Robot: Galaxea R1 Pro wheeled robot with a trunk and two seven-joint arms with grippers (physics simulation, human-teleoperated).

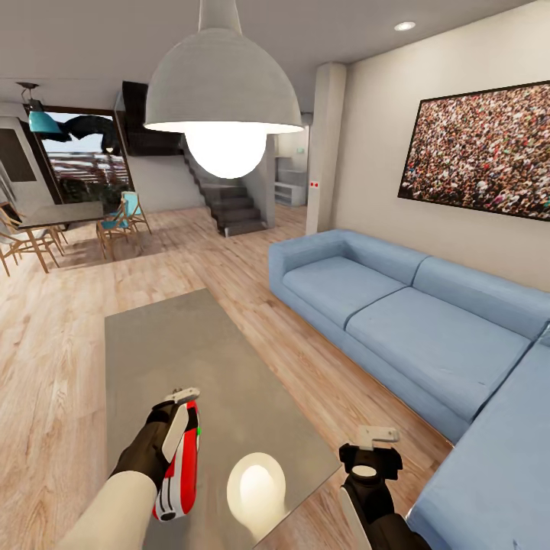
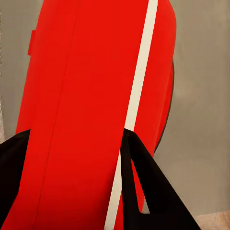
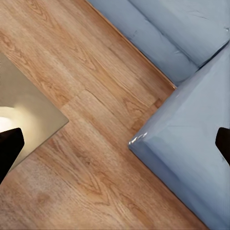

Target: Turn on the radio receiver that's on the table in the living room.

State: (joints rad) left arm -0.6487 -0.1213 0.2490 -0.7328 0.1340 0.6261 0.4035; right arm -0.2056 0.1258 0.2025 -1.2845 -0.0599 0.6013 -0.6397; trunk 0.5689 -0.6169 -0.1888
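I had the left tool [image 1: 177, 428] pinched on the radio [image 1: 182, 466], its black fingers [image 2: 153, 191] pressed against either side of the red body. In the left wrist view the radio [image 2: 96, 115] stood between those fingers, its white trim stripe running lengthwise just beside one of them. The radio hung tilted above the near end of the counter [image 1: 198, 359]; whether it touched the grey top I could not tell. A bit of green showed on the radio's edge.

My right tool [image 1: 372, 451] hovered past the counter's near right corner, over the wood floor [image 1: 46, 367] between counter and sofa [image 1: 428, 321]. Its fingers [image 3: 9, 148] sat at opposite edges of the right wrist view, spread wide with nothing between them but the floor [image 3: 96, 158], a counter corner [image 3: 28, 110] and the sofa's corner [image 3: 191, 143].

The pendant lamp [image 1: 224, 92] hung above the counter, and its glow reflected on the counter's top near the radio. The crowd photo [image 1: 481, 149] hung on the wall behind the sofa.
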